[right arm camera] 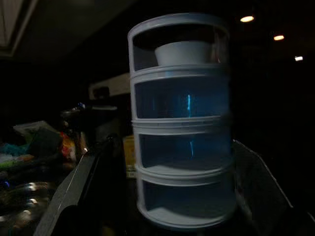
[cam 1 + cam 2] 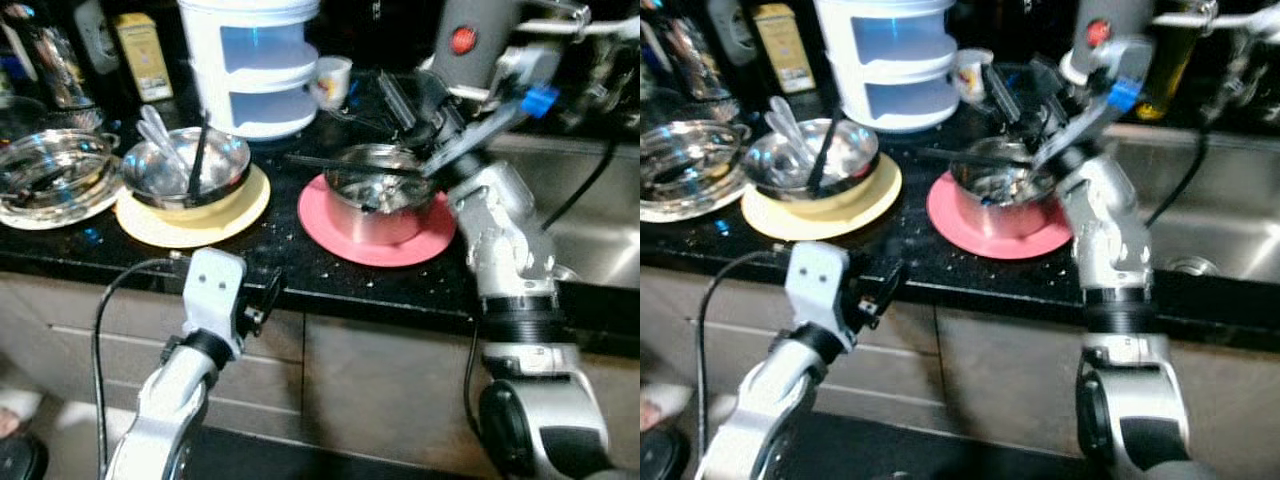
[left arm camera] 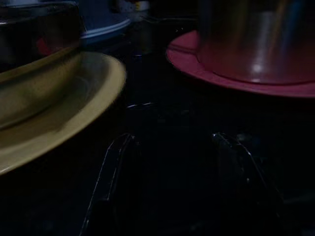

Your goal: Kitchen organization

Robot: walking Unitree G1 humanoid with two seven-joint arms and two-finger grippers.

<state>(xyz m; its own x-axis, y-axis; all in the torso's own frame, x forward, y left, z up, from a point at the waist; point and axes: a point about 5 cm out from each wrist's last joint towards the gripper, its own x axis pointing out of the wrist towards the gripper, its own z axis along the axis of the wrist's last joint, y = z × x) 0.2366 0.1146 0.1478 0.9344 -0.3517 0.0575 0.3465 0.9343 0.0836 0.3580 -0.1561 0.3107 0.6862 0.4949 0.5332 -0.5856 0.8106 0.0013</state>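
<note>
Nearest the robot: left gripper (image 2: 268, 297), held low at the front edge of the black countertop (image 2: 270, 262), below the gap between the two plates. Its wrist view shows both fingers (image 3: 114, 169) spread apart with nothing between them; released.

On the counter, left to right:
- Steel pot (image 2: 52, 175) at the far left, on a plate, contents unclear.
- Yellow plate (image 2: 195, 212) carrying a steel bowl (image 2: 188, 168). Two spoons (image 2: 160, 135) and one black chopstick (image 2: 197, 152) lean inside the bowl.
- Pink plate (image 2: 375, 235) carrying a second steel bowl (image 2: 385, 195), with a dark utensil (image 2: 340, 163) lying across its rim and bits inside that are too small to identify.
- Steel sink (image 2: 590, 225) to the right.

Right gripper (image 2: 410, 105) is raised over the far rim of the pink-plate bowl, pointing towards the back of the counter. Its wrist view shows the fingers set wide and nothing clasped.

Back row: white tiered storage container (image 1: 182, 123) with translucent blue-lit levels and a small white bowl (image 1: 183, 51) on its top level; a small cup (image 2: 332, 80) just beside it; bottles and a yellow carton (image 2: 143, 55) behind.

Handling judgement: the steel bowls are stiff, fairly light and slick, best pinched at the rim. Loose cutlery will likely rattle or slide if a bowl tilts, so lift it out first. The chopstick is thin and prone to rolling; take it near its upper end. The steel pot is sturdy.
</note>
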